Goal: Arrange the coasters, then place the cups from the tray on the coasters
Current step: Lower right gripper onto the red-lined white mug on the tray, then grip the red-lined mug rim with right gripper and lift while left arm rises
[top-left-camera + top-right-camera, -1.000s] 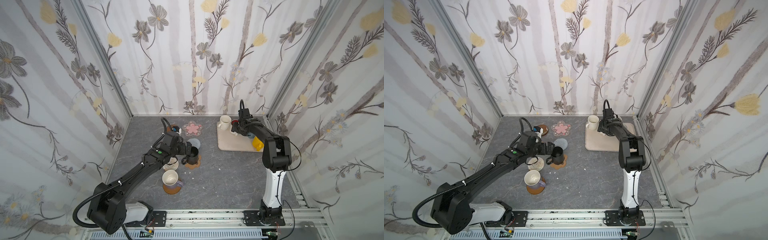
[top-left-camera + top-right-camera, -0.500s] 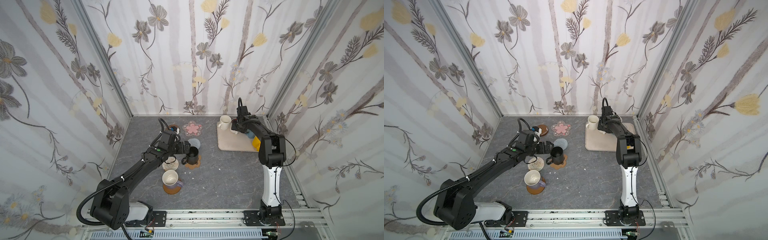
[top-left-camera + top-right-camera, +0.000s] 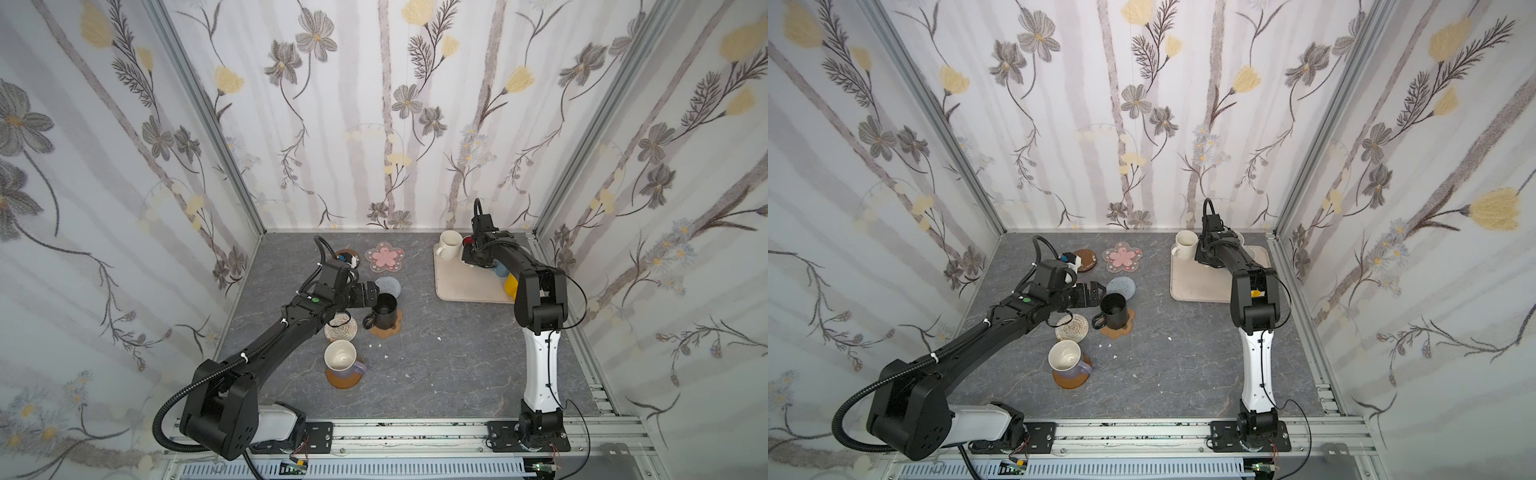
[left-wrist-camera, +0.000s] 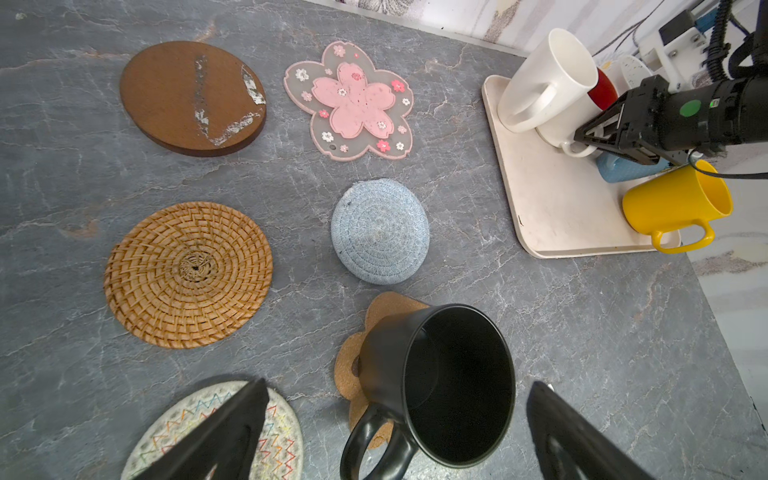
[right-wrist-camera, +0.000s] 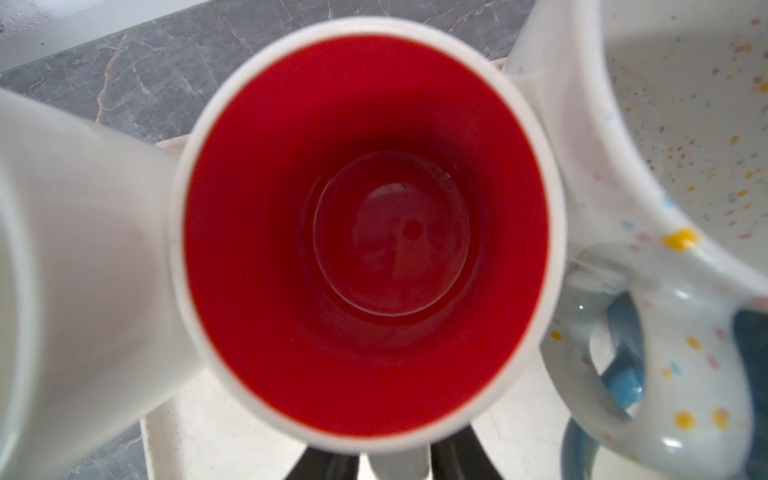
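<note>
Handle of red-lined mug cropped | blue mug mostly hidden

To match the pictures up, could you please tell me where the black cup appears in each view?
In a top view: black cup, left of centre.
In a top view: black cup, left of centre.
Left wrist: black cup, close up, on the paw coaster.
Right wrist: not in it.
Shared landmark: the tray.
</note>
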